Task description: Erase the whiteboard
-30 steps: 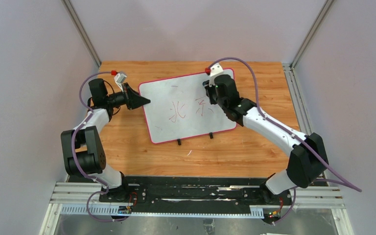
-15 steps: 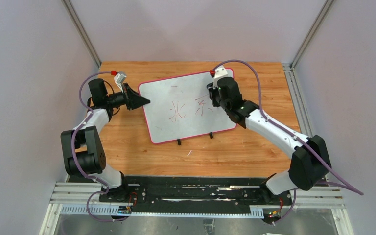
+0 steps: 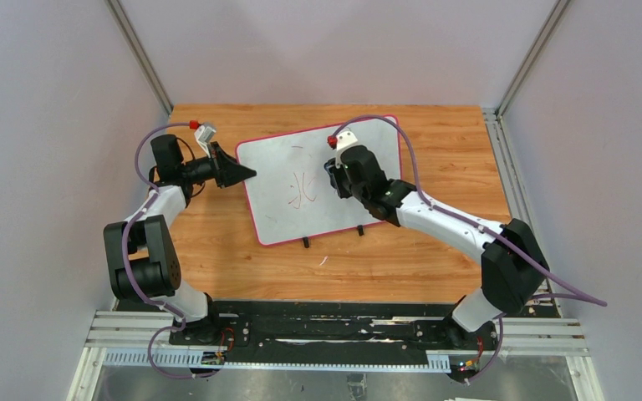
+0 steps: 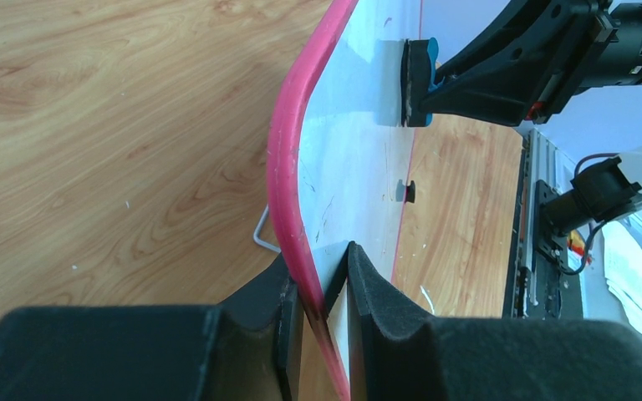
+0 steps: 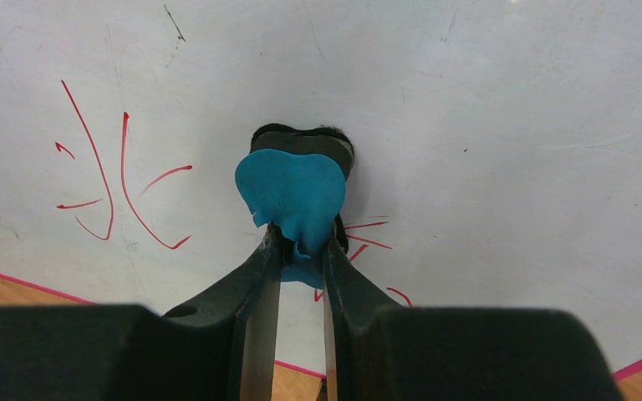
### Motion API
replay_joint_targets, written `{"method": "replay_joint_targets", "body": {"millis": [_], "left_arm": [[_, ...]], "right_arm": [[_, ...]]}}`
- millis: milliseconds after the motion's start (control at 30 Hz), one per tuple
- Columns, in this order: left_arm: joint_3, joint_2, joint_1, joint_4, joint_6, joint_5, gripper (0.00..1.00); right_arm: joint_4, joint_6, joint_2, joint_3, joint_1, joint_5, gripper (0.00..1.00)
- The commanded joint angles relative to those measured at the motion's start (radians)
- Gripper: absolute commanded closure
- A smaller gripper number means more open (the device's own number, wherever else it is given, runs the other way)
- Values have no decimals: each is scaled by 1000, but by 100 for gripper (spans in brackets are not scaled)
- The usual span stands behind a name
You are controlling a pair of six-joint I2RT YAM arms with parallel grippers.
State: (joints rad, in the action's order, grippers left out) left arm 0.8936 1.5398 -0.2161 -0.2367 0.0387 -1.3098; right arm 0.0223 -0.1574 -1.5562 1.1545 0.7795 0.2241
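The whiteboard (image 3: 277, 154) stands at a slant on the wooden table, grey-white with a pink-red rim and two black feet on its near edge. My left gripper (image 3: 247, 174) is shut on its left rim; the left wrist view shows the rim (image 4: 288, 142) pinched between the pads (image 4: 322, 280). My right gripper (image 3: 334, 177) is shut on a blue eraser (image 5: 288, 188) with a black felt face, pressed on the board's middle. One red character (image 5: 109, 180) stands left of the eraser. A few red strokes (image 5: 368, 234) remain beside my right fingers.
A small white scrap (image 3: 323, 261) lies on the table (image 3: 217, 251) near the board's front. A bent metal wire (image 4: 261, 236) sits under the board's left edge. Grey walls with metal posts (image 3: 138, 54) close in the table. A black rail (image 3: 326, 322) runs along the near edge.
My right gripper has slid left across the board with the eraser, over the right-hand red character, of which only a few strokes now show. The left gripper has not moved.
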Motion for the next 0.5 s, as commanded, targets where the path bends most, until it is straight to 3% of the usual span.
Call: {"method": "replay_joint_targets", "body": {"millis": [0, 267, 467], "left_arm": [[-17, -1, 4, -6, -130, 92, 100], [-19, -3, 4, 2, -135, 95, 100], [-7, 0, 4, 40, -167, 98, 100]], "right_arm": [[12, 13, 13, 16, -34, 65, 99], [58, 24, 124, -28, -184, 50, 99], [69, 29, 163, -41, -227, 23, 99]]}}
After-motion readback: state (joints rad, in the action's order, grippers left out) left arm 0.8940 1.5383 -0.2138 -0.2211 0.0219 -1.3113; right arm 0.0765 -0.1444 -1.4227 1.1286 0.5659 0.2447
